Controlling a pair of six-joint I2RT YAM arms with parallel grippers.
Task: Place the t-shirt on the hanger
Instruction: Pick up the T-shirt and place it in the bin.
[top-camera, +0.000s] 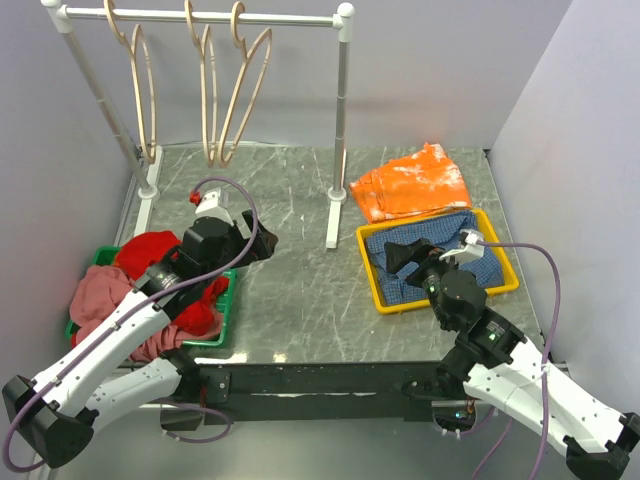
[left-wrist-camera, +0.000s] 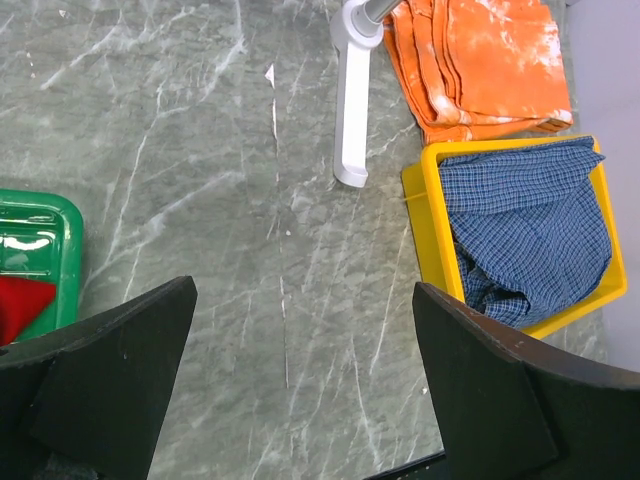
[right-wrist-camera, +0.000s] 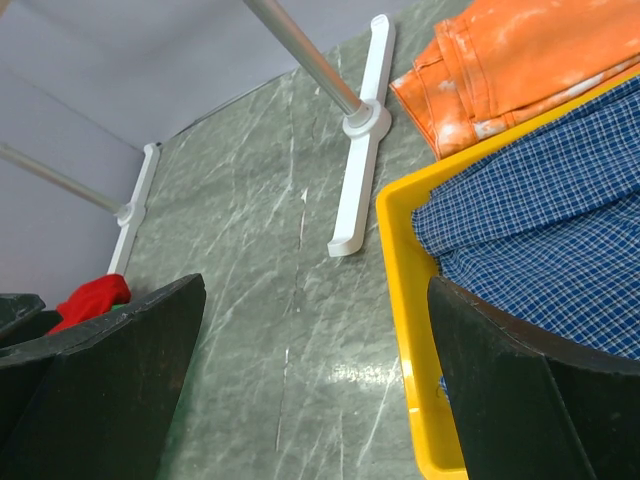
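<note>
Right now my left gripper (top-camera: 256, 244) hangs spread wide and empty in front of the white tubular garment rack (top-camera: 341, 120). My right gripper (top-camera: 398, 256), also spread, hovers over the yellow plastic tray (top-camera: 367, 258) right of that rack. The crumpled bright red fabric t-shirt (top-camera: 148, 248) lies in the green plastic basket (top-camera: 229, 292) near the rack's left foot. Three pale wooden triangular hangers (top-camera: 243, 95) hang from the rack's rail.

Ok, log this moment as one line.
phase: pre-grasp | left gripper open over table | right gripper open over yellow tray | t-shirt in green tray | hangers on rail
</note>
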